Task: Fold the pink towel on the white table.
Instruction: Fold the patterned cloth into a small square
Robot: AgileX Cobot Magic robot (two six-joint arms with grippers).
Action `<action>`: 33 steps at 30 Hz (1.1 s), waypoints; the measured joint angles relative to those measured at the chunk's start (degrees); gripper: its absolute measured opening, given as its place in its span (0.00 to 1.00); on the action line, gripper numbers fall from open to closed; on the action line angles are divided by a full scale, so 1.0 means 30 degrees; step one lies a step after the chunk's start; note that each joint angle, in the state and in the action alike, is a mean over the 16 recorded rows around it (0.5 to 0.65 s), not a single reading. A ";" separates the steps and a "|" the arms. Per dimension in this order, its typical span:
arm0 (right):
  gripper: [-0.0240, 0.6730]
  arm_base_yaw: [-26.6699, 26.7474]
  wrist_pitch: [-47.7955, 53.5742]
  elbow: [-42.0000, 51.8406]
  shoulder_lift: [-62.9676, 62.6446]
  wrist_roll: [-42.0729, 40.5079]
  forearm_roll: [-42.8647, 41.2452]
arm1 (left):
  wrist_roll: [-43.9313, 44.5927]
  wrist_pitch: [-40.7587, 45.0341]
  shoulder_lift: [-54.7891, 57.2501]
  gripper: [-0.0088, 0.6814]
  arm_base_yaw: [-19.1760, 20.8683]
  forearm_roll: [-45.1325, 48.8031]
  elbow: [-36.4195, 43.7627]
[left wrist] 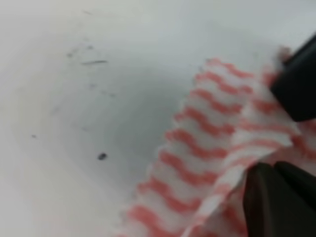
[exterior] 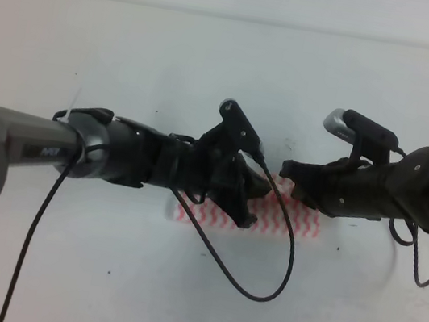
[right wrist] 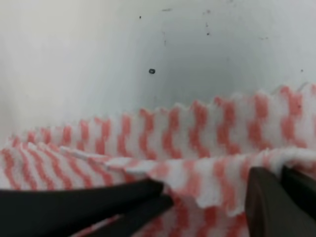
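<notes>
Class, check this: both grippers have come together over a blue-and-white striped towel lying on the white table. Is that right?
Not quite. The pink towel has pink-and-white wavy stripes, not blue; the right wrist view shows this most plainly. The rest stands: the left gripper and the right gripper meet over it on the white table.

Exterior high: looks straight down on my two arms over the white table (exterior: 96, 289).
Wrist views: close, low, both sharing the pink towel (left wrist: 217, 148) (right wrist: 197, 128).
</notes>
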 joint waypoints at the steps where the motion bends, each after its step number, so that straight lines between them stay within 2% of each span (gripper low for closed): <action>1: 0.01 0.0000 0.0000 0.0000 0.0000 0.0000 0.0002 | 0.0043 -0.0088 0.0026 0.01 0.0001 -0.0009 -0.0038; 8: 0.01 0.0000 -0.0002 0.0001 0.0000 0.0004 0.0004 | 0.0346 -0.0491 0.0063 0.01 0.0003 -0.0097 -0.0213; 12: 0.05 0.0004 -0.0064 0.0001 0.0056 0.0015 0.0026 | 0.0468 -0.0558 0.0078 0.01 0.0004 -0.0134 -0.0218; 24: 0.28 0.0004 -0.0731 -0.0169 0.0044 0.0036 0.0306 | 0.0590 -0.0834 0.0078 0.01 0.0004 -0.0151 -0.0216; 33: 0.36 0.0004 -0.0947 -0.0914 0.0021 0.0033 0.0300 | 0.0506 -0.1365 -0.0068 0.01 0.0001 -0.0096 -0.0213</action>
